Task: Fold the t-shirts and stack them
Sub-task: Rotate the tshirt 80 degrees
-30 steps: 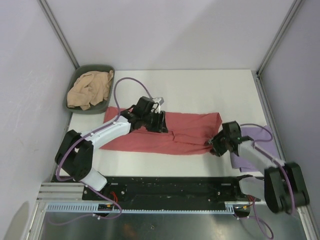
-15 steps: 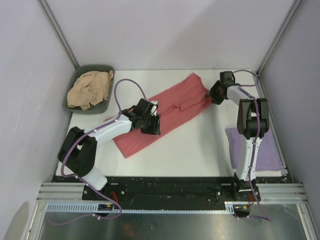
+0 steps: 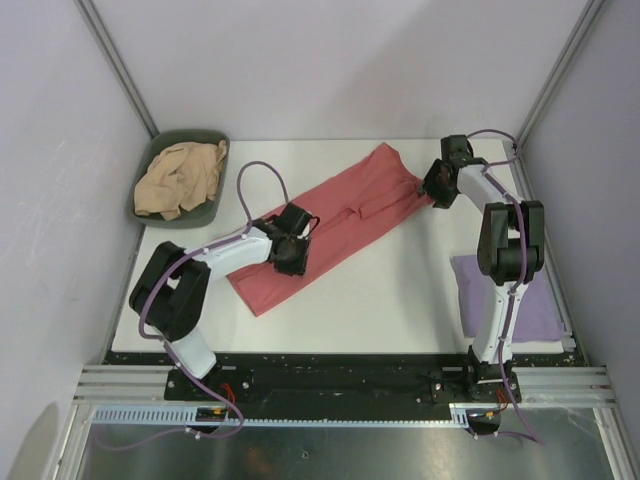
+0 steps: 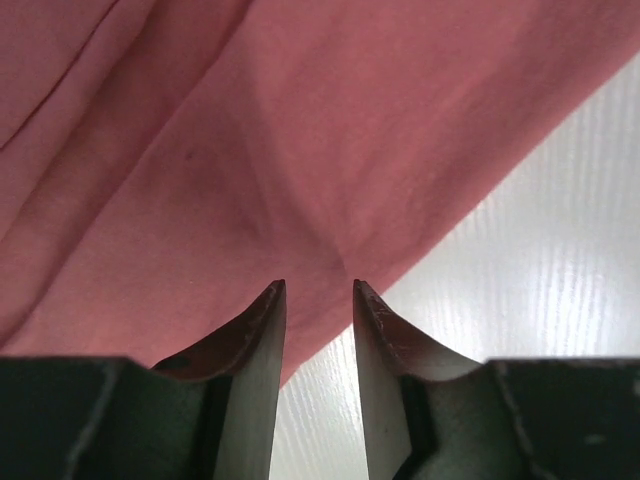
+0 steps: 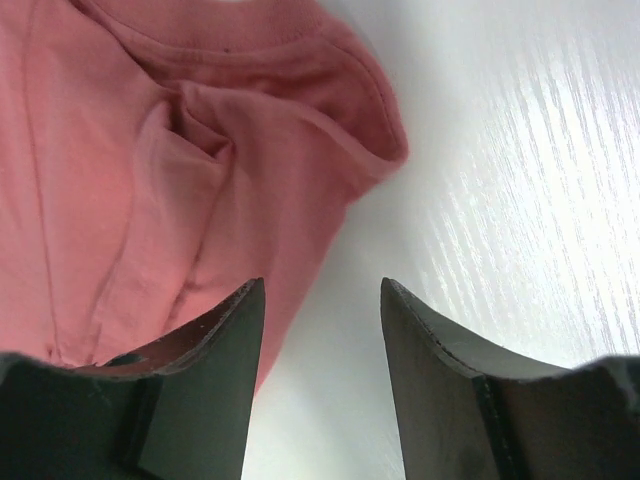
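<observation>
The salmon-red t-shirt [image 3: 335,225] lies flat and diagonal on the white table, from front left to back right. My left gripper [image 3: 288,256] hovers over its lower left part; in the left wrist view the gripper [image 4: 315,286] is slightly open and empty, with the red cloth [image 4: 300,140] just past its tips. My right gripper [image 3: 433,190] is at the shirt's right sleeve edge; in the right wrist view the gripper [image 5: 322,284] is open and empty beside the sleeve [image 5: 300,120]. The lavender t-shirt [image 3: 540,300] lies folded at the front right. The tan t-shirt [image 3: 180,180] is crumpled in the bin.
A dark green oval bin [image 3: 150,150] stands at the back left corner. Purple-grey walls and metal posts close in the table [image 3: 400,290] on three sides. A black rail runs along the near edge.
The red shirt has gone from lying sideways to lying diagonal. My right arm swung from front right to back right. My left gripper slid slightly toward the front along the shirt.
</observation>
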Controlling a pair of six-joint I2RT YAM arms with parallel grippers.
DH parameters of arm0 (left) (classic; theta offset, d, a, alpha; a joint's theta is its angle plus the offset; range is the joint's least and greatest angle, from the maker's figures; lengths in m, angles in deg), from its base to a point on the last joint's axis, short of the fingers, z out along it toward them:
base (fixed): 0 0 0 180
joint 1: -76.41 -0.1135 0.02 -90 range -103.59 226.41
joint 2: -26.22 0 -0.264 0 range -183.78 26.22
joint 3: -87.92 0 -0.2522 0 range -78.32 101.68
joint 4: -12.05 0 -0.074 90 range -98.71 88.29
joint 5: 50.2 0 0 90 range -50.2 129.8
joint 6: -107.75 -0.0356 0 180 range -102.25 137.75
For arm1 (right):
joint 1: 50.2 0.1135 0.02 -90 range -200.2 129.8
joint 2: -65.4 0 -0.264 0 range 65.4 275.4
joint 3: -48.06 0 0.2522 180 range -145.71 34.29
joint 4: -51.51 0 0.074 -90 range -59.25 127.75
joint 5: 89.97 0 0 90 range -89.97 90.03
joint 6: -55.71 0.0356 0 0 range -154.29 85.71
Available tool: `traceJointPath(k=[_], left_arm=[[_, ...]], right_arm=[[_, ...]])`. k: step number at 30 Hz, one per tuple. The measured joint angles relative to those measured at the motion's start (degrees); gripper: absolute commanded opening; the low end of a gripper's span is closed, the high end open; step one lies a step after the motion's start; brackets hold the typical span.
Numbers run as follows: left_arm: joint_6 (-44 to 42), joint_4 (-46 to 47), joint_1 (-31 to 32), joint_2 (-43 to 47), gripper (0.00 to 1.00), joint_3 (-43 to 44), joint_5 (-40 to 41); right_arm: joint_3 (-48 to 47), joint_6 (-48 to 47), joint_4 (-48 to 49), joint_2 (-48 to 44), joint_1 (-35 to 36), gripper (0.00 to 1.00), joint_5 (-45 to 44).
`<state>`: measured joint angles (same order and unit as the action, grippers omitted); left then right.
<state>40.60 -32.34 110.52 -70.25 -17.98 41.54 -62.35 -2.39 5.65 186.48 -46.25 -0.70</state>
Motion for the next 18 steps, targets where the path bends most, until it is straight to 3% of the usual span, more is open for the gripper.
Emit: traceJointPath(k=[7,18], left_arm=[[-0.46,-0.81,0.37,-3.06,0.36,0.00,2.19],[-0.44,-1.97,5.01,-4.98,0.33,2.12,2.40]], right_arm=[[4.04,1.07,0.52,-0.52,-0.37,0.51,0.39],[1.51,2.91,2.99,3.85,-2.21,0.42,1.75]])
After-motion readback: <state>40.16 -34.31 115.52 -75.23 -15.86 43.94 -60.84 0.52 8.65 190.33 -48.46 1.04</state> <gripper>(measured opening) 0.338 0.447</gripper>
